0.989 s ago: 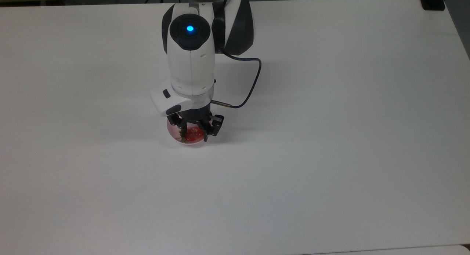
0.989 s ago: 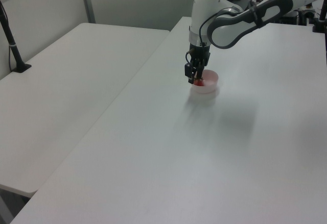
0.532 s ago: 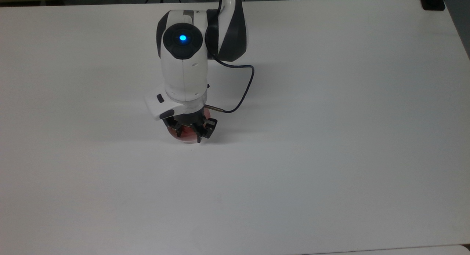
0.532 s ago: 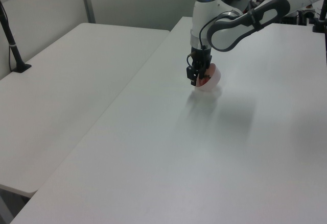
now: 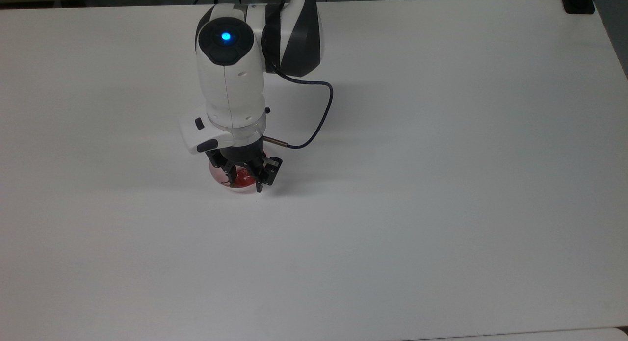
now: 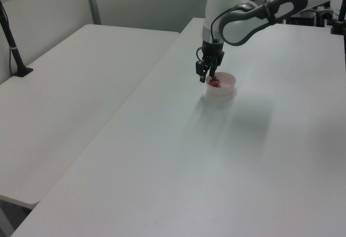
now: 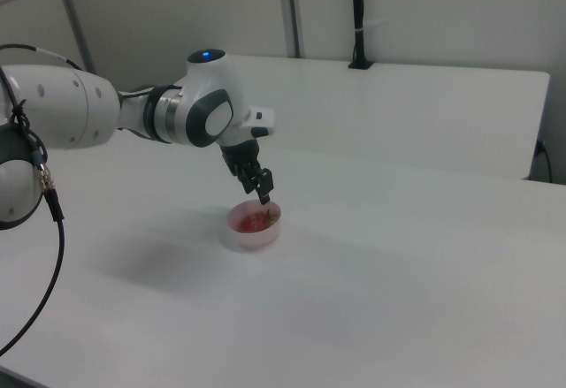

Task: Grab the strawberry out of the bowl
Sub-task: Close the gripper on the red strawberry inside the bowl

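The pale pink bowl [image 5: 215, 172] stands flat on the white table, just under my wrist in the top view. The red strawberry [image 5: 240, 182] lies inside it, its green stem toward the right view's right. My gripper [image 5: 242, 179] hangs straight over the bowl, fingers apart on either side of the berry as the top view shows them. In the right view the gripper [image 7: 263, 195] sits just above the bowl [image 7: 252, 238] with the strawberry [image 7: 255, 222] below the fingertips. In the left view the gripper [image 6: 208, 77] is over the near-left rim of the bowl [image 6: 226, 89], the strawberry [image 6: 215, 84] beneath.
The white table [image 5: 441, 208] stretches wide around the bowl. A dark cable [image 5: 319, 120] loops from my wrist to the top view's right. A second white table [image 6: 70, 96] stands at the left view's left, with a black post [image 6: 11, 37] on it.
Half a second ago the bowl was tipped up against my fingers. It now rests flat, shifted toward the top view's left. My gripper has risen and moved the same way.
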